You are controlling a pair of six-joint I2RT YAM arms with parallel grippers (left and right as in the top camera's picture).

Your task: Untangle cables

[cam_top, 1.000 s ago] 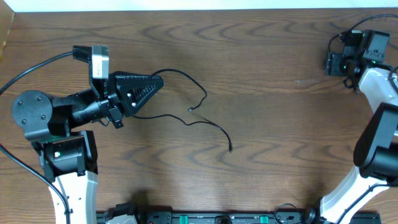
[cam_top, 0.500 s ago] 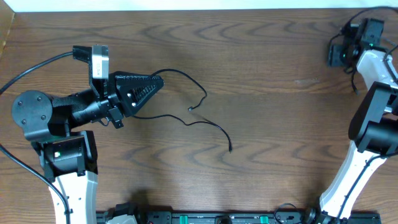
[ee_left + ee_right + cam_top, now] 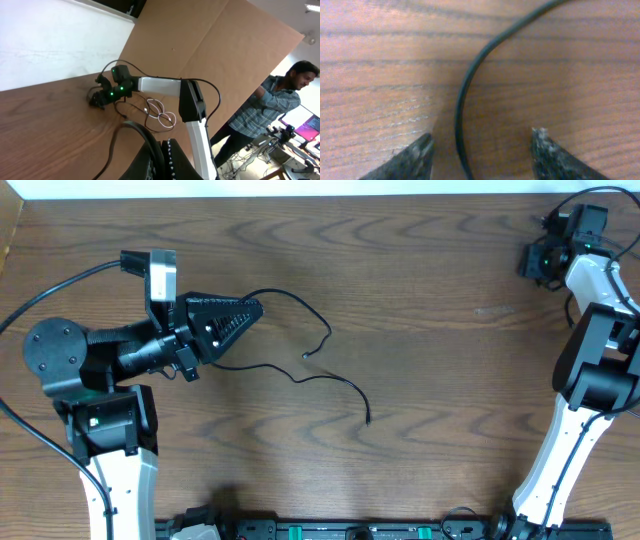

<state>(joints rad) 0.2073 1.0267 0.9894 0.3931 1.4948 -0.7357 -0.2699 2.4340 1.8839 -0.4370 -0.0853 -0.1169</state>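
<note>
Cables sit in two spots on the dark wood-grain desk [image 3: 460,400]. At the left, the left hand [image 3: 255,309] is held high over the desk, its black ribbed fingers narrowed to a point and clamped on a thin black cable [image 3: 325,330]. One strand leaves the fingertips, arcs toward the far side and then curls back to a small plug end near the middle of the desk. The other strand comes out from under the hand on its near side and wanders right in shallow waves to a second plug end, nearer the front edge. The two strands run apart and do not cross.

The left wrist view shows the left hand [image 3: 163,159] with its fingers almost together, the black cable looping up out of them.

In the far right corner, the right hand [image 3: 530,262] is down at the desk. Its wrist view shows the right hand [image 3: 482,152] spread wide, with a second thin black cable [image 3: 470,75] lying curved on the wood between the fingertips, touching neither. A white looped cable [image 3: 160,115] lies just beside the right arm. I cannot tell whether it tangles with the black one.
</note>
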